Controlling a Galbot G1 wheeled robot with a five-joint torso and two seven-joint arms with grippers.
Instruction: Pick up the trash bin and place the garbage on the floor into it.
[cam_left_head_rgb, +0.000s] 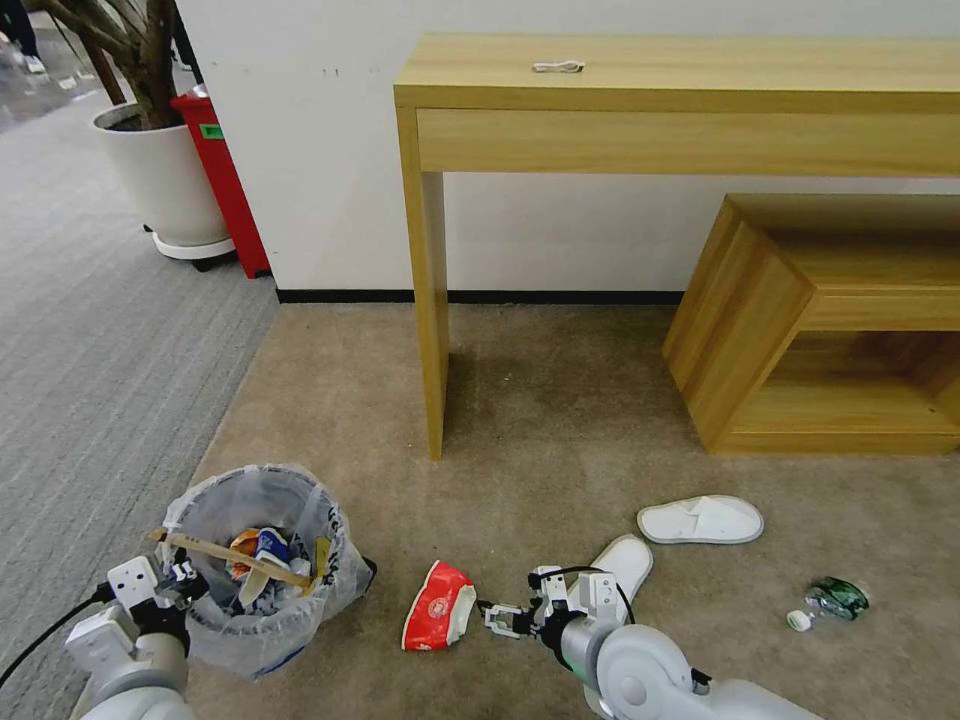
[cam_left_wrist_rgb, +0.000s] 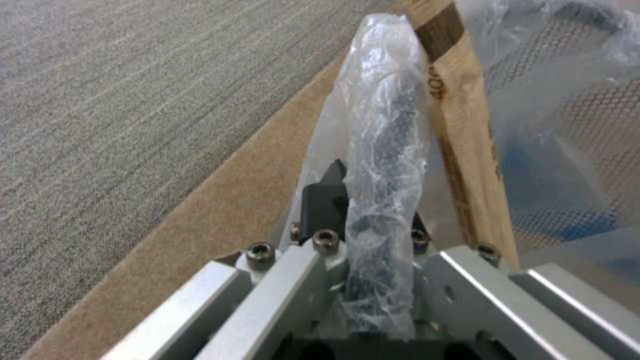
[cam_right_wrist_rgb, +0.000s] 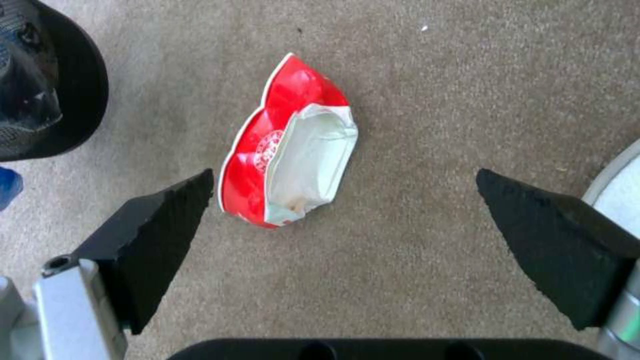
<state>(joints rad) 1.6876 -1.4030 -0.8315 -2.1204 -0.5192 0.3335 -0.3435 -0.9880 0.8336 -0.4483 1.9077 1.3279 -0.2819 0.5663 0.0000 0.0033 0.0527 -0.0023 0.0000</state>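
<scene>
- Holding: left hand, lower left of the head view, clamped on the bagged rim of the small round black trash bin with clear plastic liner, keeping its mouth near the litter.
- Bin contents: cups, wrappers and a wooden stick, already collected.
- Right hand: jaws spread wide, above and beside the crushed red-and-white paper cup, apparently lined up to grasp it.
- Beige short-pile carpet floor: white slippers and a small green plastic bottle lie at lower right, uncollected.

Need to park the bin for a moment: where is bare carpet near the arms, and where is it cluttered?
Bare carpet lies ahead, between the desk leg and low wooden shelf. Another strip separates the trash bin, held at its rim by the left gripper, from the crushed red cup. Crowded: around the open right gripper, with slippers and a green bottle.
</scene>
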